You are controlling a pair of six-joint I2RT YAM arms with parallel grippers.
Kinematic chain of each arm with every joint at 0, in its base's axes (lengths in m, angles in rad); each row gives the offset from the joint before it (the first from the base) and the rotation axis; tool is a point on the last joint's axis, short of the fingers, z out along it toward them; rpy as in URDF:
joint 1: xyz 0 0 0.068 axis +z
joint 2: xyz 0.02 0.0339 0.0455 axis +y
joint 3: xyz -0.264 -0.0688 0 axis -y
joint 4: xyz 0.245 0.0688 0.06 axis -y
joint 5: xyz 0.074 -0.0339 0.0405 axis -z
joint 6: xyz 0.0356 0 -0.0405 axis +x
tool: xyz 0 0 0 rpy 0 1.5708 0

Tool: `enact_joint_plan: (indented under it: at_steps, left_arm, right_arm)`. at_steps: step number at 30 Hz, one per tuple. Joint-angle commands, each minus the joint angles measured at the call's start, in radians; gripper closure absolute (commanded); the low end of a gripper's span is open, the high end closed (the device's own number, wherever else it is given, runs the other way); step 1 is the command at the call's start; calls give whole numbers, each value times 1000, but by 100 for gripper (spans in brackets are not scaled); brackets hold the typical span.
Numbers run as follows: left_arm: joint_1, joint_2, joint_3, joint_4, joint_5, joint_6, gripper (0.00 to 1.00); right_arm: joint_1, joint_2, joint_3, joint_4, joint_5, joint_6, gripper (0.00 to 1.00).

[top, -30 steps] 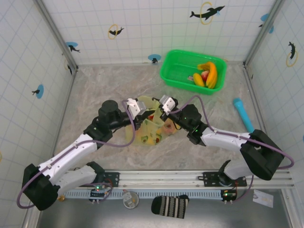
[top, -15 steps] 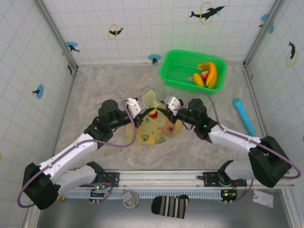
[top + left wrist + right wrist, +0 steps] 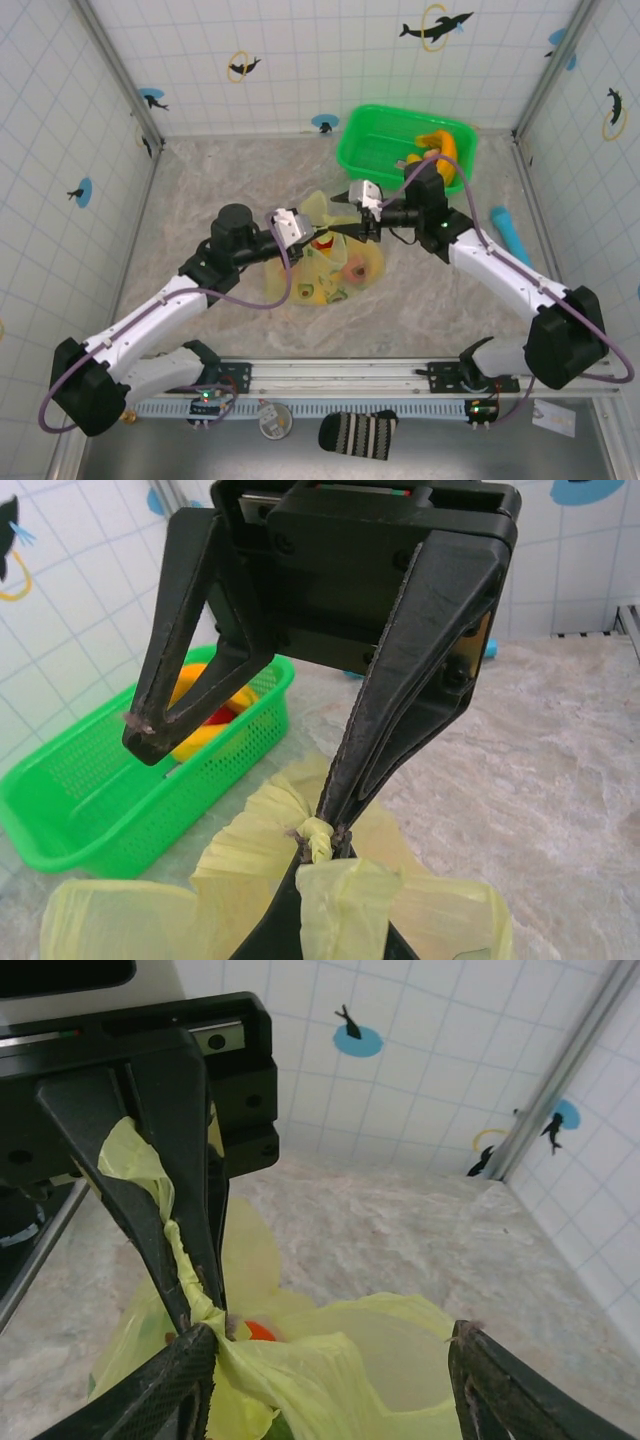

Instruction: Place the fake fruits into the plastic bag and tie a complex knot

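Note:
The yellow-green plastic bag [image 3: 338,268] lies slumped mid-table with fake fruits showing through it, one of them orange [image 3: 259,1330]. My left gripper [image 3: 305,232] [image 3: 320,842] is shut on a tightly twisted handle strip [image 3: 318,838] at the bag's top. I cannot tell whether that twist is a knot. My right gripper [image 3: 338,228] [image 3: 330,1348] faces it from the right, jaws wide open over the bag's mouth. One of its fingers [image 3: 185,1365] rests against the strip beside the left fingertips. More fake fruits, yellow bananas [image 3: 445,145], lie in the green basket [image 3: 352,160].
The green basket [image 3: 90,800] stands at the back right, with my right arm reaching past its front edge. A cyan cylinder [image 3: 511,241] lies near the right wall. Tiled walls close in the marble table on three sides.
My right gripper has opened, let go of the bag's handle, and turned while staying beside it. The left gripper keeps its hold, shifted slightly right.

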Motion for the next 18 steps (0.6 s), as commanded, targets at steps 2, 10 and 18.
enact_joint_plan:
  at_steps: [2, 10, 18]
  left_arm:
    - [-6, 7, 47, 9, 49, 41, 100]
    - [-5, 3, 61, -35, 34, 71, 100]
    - [-5, -20, 44, -24, 38, 83, 100]
  right_arm:
    - [18, 47, 43, -132, -106, -47, 41]
    - [-2, 5, 11, -169, -101, -91, 43]
    - [-19, -34, -10, -132, -88, -133, 33]
